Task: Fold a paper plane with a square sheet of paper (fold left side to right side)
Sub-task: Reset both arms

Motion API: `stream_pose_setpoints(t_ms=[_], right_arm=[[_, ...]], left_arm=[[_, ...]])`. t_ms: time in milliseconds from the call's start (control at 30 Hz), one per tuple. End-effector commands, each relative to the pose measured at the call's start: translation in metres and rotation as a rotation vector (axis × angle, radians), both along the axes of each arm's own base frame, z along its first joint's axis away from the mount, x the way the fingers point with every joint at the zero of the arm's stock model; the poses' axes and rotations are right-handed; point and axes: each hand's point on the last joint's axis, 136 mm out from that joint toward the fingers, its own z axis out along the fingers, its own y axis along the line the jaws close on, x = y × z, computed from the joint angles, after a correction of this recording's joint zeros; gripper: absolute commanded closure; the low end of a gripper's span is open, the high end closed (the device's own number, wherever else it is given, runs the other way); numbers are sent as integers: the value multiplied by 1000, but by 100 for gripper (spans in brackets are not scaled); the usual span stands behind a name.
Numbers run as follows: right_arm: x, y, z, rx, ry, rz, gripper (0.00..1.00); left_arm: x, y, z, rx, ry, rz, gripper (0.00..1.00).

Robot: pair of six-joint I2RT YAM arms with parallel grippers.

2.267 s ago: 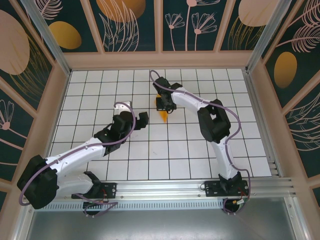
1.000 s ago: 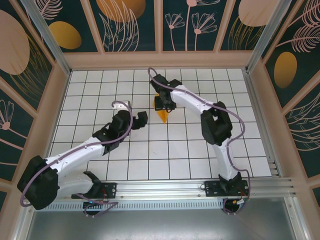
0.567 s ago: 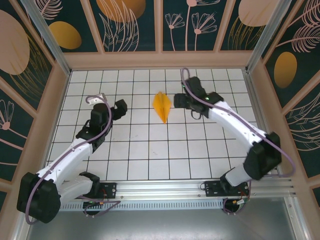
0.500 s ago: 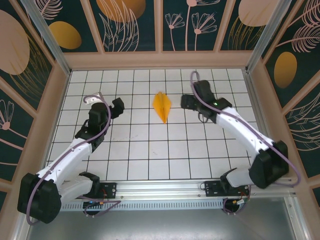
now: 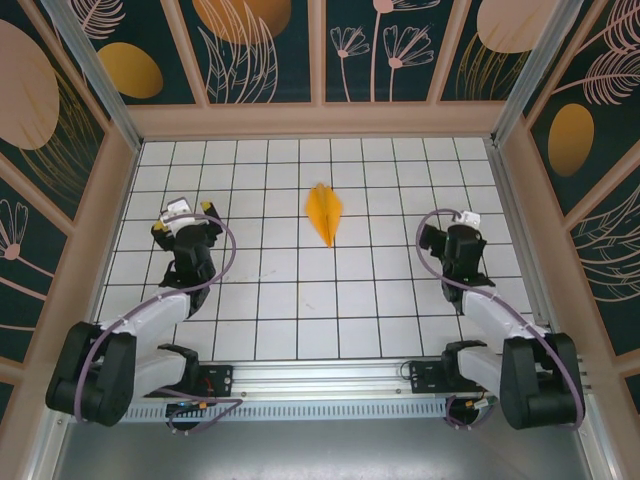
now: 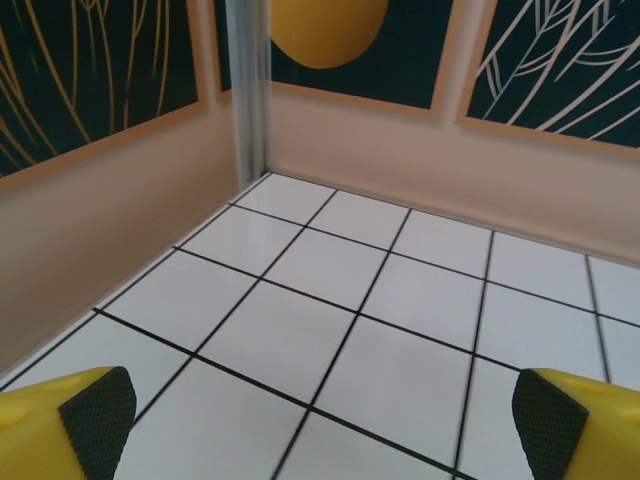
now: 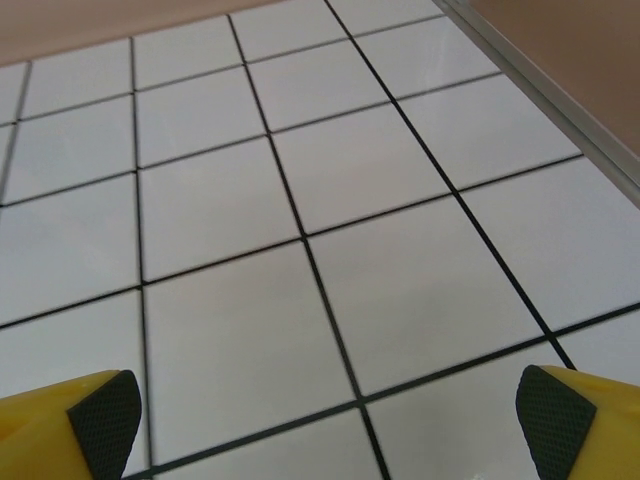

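The white gridded worktop (image 5: 300,300) has the left end effector (image 5: 185,222) near its left edge and the right end effector (image 5: 455,225) near its right edge. Both have their fingers spread wide and hold nothing. The paper plane (image 5: 324,212) lies flat between them, toward the far edge, well apart from both.

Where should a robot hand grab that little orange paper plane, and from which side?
Probably the centre crease of the paper plane, at its wider middle, coming straight down to straddle the crease. It lies flat on the table, so its thin edges offer little from the side. Whether the crease stands up is too small to tell.
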Motion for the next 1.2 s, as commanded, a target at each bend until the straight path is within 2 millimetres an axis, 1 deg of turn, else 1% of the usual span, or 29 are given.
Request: stream_pose_setpoints(t_ms=[0,100,167,233,300,333,367,433,500,567,600,633,700,733,800,833,1167], right_arm=[[21,2,37,3,-247,54,1],[28,4,27,-19,-251,87,1],[35,6,24,-30,-246,107,1],[40,9,28,-53,-279,133,1],[45,9,32,-58,-305,144,1],[47,9,32,-65,-311,154,1],[48,9,31,-71,-318,156,1],[49,8,24,-68,-324,163,1],[52,3,20,-33,-312,167,1],[47,3,15,-9,-328,186,1],[44,3,17,-10,-350,190,1],[44,2,16,-2,-342,195,1],[44,2,16,12,-343,210,1],[45,2,16,14,-344,209,1],[45,2,15,15,-339,209,1],[45,2,15,14,-340,208,1],[47,4,15,-15,-332,193,1]], left_arm=[[4,6,4,57,-55,-6,2],[6,8,-13,68,-44,-45,1],[5,6,-18,83,-61,-81,1],[5,-1,-16,115,-74,-142,1],[2,-6,-13,140,-112,-182,1],[-1,-7,-14,146,-127,-198,1],[-2,-9,-16,149,-140,-216,1],[-7,-3,-17,131,-153,-196,2],[-6,-5,-18,122,-161,-229,1],[-6,-2,-22,102,-163,-237,1],[-4,-3,-24,104,-172,-246,1],[0,-3,-26,105,-165,-247,2],[10,-3,-34,92,-98,-255,1],[15,1,-33,75,-101,-240,2],[20,11,-39,35,-73,-218,2],[20,13,-38,30,-79,-213,2],[20,13,-39,33,-76,-214,1]])
